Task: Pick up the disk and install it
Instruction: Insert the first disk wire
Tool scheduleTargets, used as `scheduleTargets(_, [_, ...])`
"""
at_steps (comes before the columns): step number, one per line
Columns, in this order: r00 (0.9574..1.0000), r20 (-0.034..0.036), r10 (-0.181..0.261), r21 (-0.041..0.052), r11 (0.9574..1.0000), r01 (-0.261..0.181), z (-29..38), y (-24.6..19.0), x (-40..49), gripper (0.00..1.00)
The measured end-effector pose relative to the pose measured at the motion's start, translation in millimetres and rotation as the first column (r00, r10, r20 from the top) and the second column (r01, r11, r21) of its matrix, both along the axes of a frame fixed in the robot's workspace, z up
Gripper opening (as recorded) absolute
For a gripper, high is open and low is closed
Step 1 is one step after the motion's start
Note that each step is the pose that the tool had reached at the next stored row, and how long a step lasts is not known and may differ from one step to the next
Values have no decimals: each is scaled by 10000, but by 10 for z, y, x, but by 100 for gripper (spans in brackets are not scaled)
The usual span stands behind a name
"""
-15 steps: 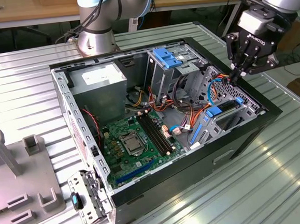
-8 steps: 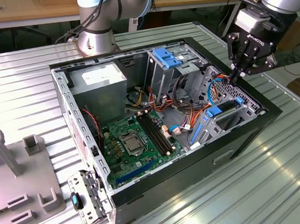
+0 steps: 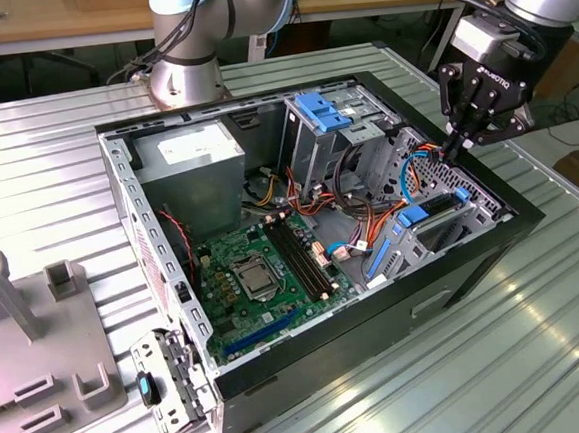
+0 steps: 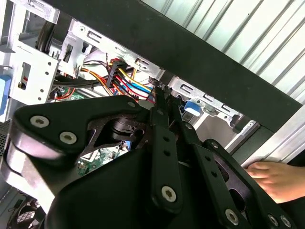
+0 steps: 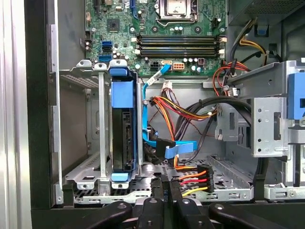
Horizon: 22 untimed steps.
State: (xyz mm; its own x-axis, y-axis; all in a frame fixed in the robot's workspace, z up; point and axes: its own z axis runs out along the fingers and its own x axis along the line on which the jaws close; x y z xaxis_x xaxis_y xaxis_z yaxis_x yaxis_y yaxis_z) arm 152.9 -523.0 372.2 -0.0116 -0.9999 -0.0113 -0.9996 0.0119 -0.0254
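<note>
**Gripper poised at the case edge, disk standing in its bay just ahead**

Nearest the wrist cameras is the black gripper (image 5: 164, 183). Its two slim fingers (image 4: 164, 102) are closed on a power-cable connector, and their tips point into the open computer case (image 3: 473, 252). In the exterior view the gripper (image 3: 456, 143) hangs over the case's rim on the exterior view's right, just above a bundle of red, orange and yellow power cables (image 5: 190, 179).

Just beyond the fingertips, in the first wrist view, stands the disk (image 5: 123, 133). It is a dark drive framed by bright blue rails, set on edge inside the silver drive cage (image 5: 97, 171) at the case's front corner. Its long axis runs straight away from the fingers toward the motherboard, and it lies slightly to one side of the closed tips, near but not touching. It already appears seated between the cage walls.

Farther on lies the green motherboard (image 5: 157, 28) with its memory slots. In the second wrist view, a person's hand (image 4: 274, 179) rests outside the case wall on the ribbed metal table (image 3: 35, 166).
</note>
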Motion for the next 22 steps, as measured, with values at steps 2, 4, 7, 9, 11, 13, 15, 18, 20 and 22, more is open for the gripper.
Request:
scheduleTargets(2, [10000,0,-2,0,10000,2,0,0,0,17])
scheduleTargets(4, [10000,0,-5,0,10000,5,0,0,0,17])
scheduleTargets(7, [10000,0,-8,0,10000,8,0,0,0,17])
scheduleTargets(9, [10000,0,-22,1,10000,22,0,0,-4,17])
scheduleTargets(11, [9999,0,-172,1,9999,172,-1,0,-42,17])
scheduleTargets(13, [9994,0,-335,2,9994,335,-3,-43,-42,17])
scheduleTargets(15, [9994,0,-359,-1,9994,359,-1,-81,-42,17])
scheduleTargets(18, [9993,0,-386,1,9993,386,-3,-147,-42,17])
scheduleTargets(20, [9992,1,-387,0,9992,387,-3,-184,-71,17])
scheduleTargets(22, [9992,0,-391,1,9992,391,-4,-191,-102,17])
